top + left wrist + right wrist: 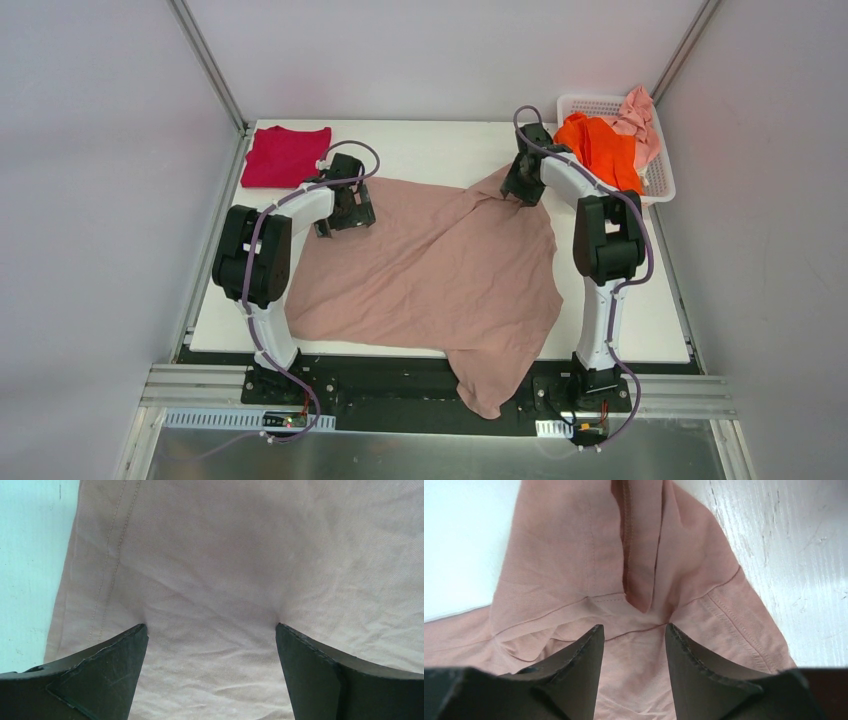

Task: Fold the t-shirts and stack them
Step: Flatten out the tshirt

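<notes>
White table (430, 150) — grey walls (430, 50) — dusty-pink t-shirt (430, 270) spread across.

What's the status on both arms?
Left gripper open, tips pressing beige t-shirt. Right gripper closing on its bunched far edge. Part hangs off near table edge.

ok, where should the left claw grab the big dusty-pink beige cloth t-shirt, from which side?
Take the dusty-pink beige cloth t-shirt at its double-stitched hem by the far-left corner, straight down from above. The cloth lies flat there, so the open left claw probably has to pinch up a fold.
</notes>
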You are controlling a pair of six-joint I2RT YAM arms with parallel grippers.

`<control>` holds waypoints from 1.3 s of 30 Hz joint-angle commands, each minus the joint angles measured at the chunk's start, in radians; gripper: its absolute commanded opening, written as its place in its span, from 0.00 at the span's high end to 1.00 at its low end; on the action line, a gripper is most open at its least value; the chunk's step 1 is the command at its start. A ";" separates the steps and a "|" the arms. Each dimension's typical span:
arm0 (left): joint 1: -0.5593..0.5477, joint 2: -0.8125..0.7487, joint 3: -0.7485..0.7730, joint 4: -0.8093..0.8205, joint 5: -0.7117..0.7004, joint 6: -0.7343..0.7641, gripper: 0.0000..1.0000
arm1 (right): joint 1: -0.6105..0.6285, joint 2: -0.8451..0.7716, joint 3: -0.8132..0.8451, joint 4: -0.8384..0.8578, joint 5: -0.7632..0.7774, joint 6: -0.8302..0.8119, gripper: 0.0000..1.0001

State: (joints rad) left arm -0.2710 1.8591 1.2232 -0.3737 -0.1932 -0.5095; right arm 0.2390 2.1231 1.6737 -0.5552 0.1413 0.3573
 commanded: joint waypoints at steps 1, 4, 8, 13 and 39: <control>0.004 -0.001 -0.007 0.004 -0.028 -0.011 0.01 | -0.002 -0.002 0.073 -0.008 0.014 -0.011 0.50; 0.004 0.001 -0.008 0.003 -0.030 -0.011 0.01 | 0.006 0.012 0.093 -0.021 0.054 -0.023 0.50; 0.004 0.006 -0.007 0.004 -0.031 -0.012 0.01 | 0.009 0.015 0.103 -0.009 0.050 -0.042 0.51; 0.004 0.003 -0.005 0.003 -0.031 -0.011 0.01 | 0.008 0.065 0.139 -0.043 0.044 -0.054 0.51; 0.004 0.002 0.010 0.004 -0.024 -0.007 0.01 | 0.009 0.041 0.140 -0.007 -0.015 -0.018 1.00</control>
State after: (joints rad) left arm -0.2710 1.8591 1.2213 -0.3714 -0.1951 -0.5098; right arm 0.2428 2.2215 1.7790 -0.5724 0.1337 0.3290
